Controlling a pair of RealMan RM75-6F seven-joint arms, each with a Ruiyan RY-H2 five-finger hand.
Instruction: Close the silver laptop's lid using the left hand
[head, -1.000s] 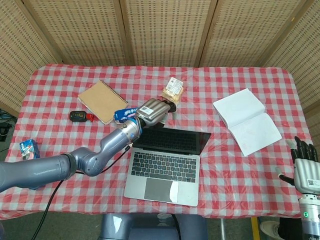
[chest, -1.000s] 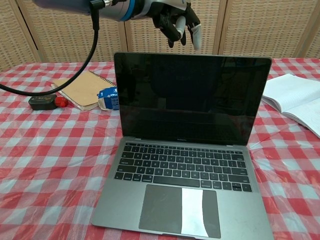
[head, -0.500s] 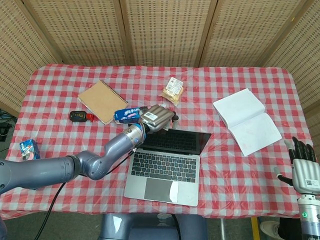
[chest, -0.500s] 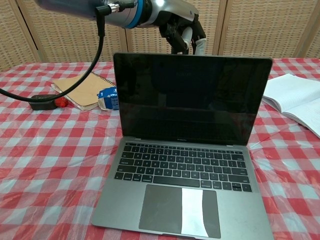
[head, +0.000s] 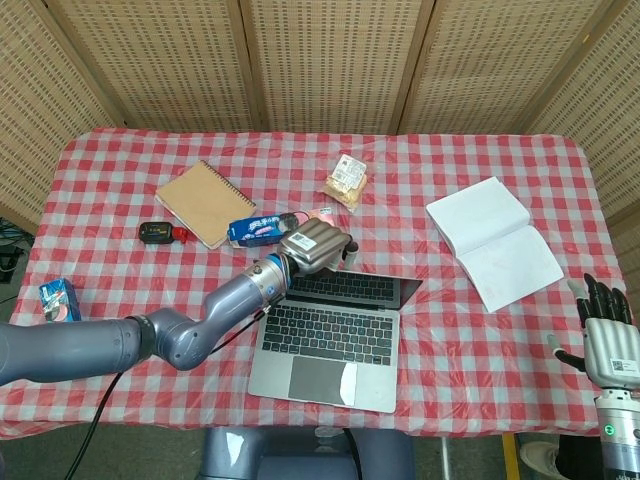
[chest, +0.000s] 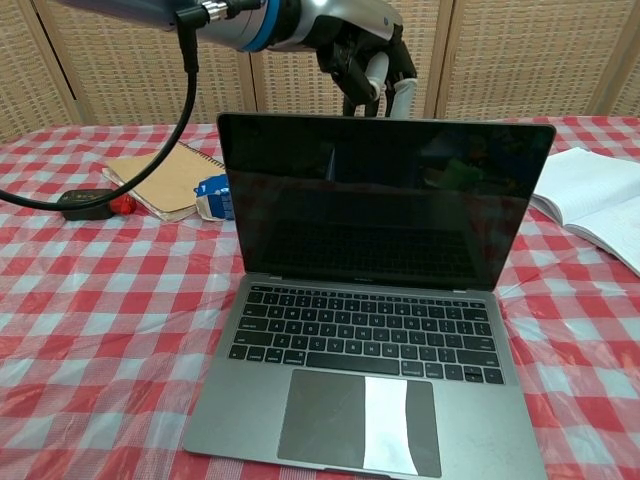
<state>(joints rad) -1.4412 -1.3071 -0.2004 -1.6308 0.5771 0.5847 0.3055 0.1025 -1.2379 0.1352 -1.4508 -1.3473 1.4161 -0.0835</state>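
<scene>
The silver laptop (head: 330, 335) (chest: 370, 330) stands open at the table's front middle, its dark screen tipped slightly toward the keyboard. My left hand (head: 315, 247) (chest: 365, 45) is behind the lid's top edge, fingers curled down onto its back and pressing it forward; it holds nothing. My right hand (head: 608, 335) hangs off the table's right front corner with its fingers spread, empty, and shows only in the head view.
Behind the laptop lie a blue packet (head: 252, 229) (chest: 213, 197), a brown spiral notebook (head: 203, 202) (chest: 160, 180), a black device with a red end (head: 160, 233) (chest: 92, 203) and a snack bag (head: 346, 180). An open white book (head: 495, 240) (chest: 590, 205) lies right. A small blue box (head: 58, 298) sits far left.
My left hand came from behind the lid to its top edge and pushed it. The screen has tilted forward a little. The right hand stayed put.
</scene>
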